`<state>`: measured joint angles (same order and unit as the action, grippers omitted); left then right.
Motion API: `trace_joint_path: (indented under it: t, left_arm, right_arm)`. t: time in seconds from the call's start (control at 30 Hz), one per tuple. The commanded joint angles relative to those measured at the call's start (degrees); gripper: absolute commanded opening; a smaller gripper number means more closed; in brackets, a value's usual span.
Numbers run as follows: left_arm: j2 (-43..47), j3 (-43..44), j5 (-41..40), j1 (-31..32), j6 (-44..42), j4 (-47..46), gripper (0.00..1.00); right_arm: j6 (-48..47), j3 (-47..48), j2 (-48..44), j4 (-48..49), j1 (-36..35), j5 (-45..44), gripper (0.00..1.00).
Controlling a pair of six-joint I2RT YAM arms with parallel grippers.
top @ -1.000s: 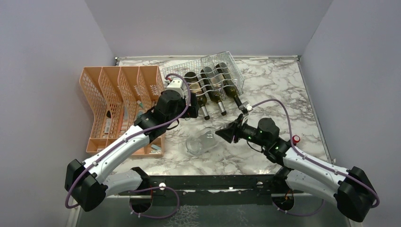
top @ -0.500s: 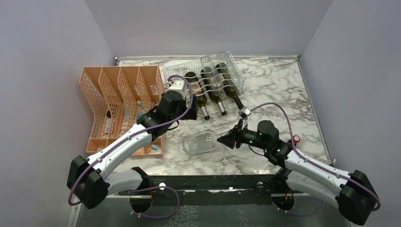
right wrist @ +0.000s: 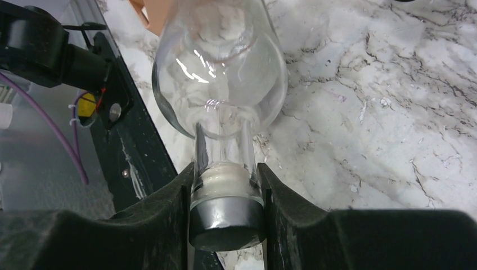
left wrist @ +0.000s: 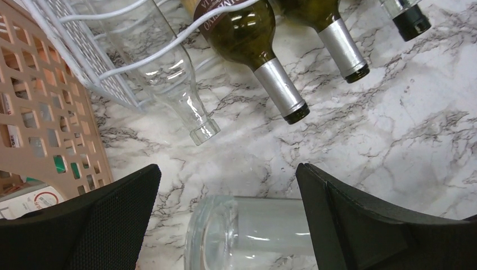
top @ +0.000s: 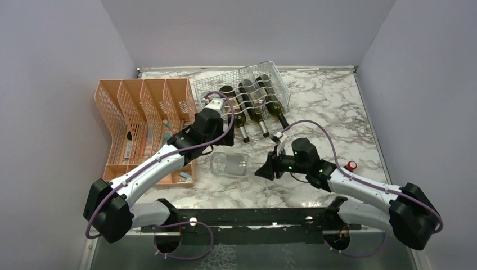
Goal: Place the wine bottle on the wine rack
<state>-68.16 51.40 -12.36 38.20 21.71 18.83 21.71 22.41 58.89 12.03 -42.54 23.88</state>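
1. The clear glass wine bottle is held on its side above the marble table, with its long axis roughly left to right and its neck toward the right arm.
2. The right gripper is clamped on the neck by its mouth.
3. The left gripper hangs over the bottle's base with its fingers spread wide, seemingly not touching it.
4. The wine rack stands beyond the bottle, and the left arm is the nearer of the two to it.

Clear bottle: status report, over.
Right gripper shut on clear bottle neck. Bottle horizontal, short of wine rack. Left gripper open over its base, rack side.
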Motion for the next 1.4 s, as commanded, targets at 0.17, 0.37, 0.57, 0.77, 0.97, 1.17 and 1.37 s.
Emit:
trace_joint_path:
  t: [0.17,0.37,0.57,0.77,0.97,1.17,1.37]
  left_arm:
    - [-3.57,0.04,1.53,-1.27,-0.26,3.67,0.99]
    - [-4.39,-1.99,1.64,-1.88,0.65,3.71,0.99]
    - [-5.49,-3.32,3.66,-2.25,2.28,3.77,0.97]
    - [-5.38,-4.66,6.01,-2.31,3.43,2.84,0.90]
    - [-6.00,-5.25,7.07,-2.25,3.59,2.10,0.84]
    - [-6.10,-5.08,7.26,-2.27,3.53,2.08,0.81]
    - [-5.93,-5.24,7.43,-2.31,3.75,2.02,0.79]
  right_arm:
    - [-6.72,7.59,11.88,-9.77,-0.08,1.63,0.01]
    - [-6.81,9.84,18.30,-12.75,-0.16,3.24,0.01]
    - [-7.33,13.04,22.62,-16.42,-1.02,-0.17,0.10]
    - [-9.01,15.33,24.81,-16.99,-1.56,-1.25,0.39]
    - [-11.84,18.14,27.08,-16.22,-1.88,-1.13,0.49]
    - [-14.48,20.34,30.42,-14.23,-2.77,0.31,0.52]
    - [-15.90,20.83,33.34,-12.12,-4.21,0.50,0.52]
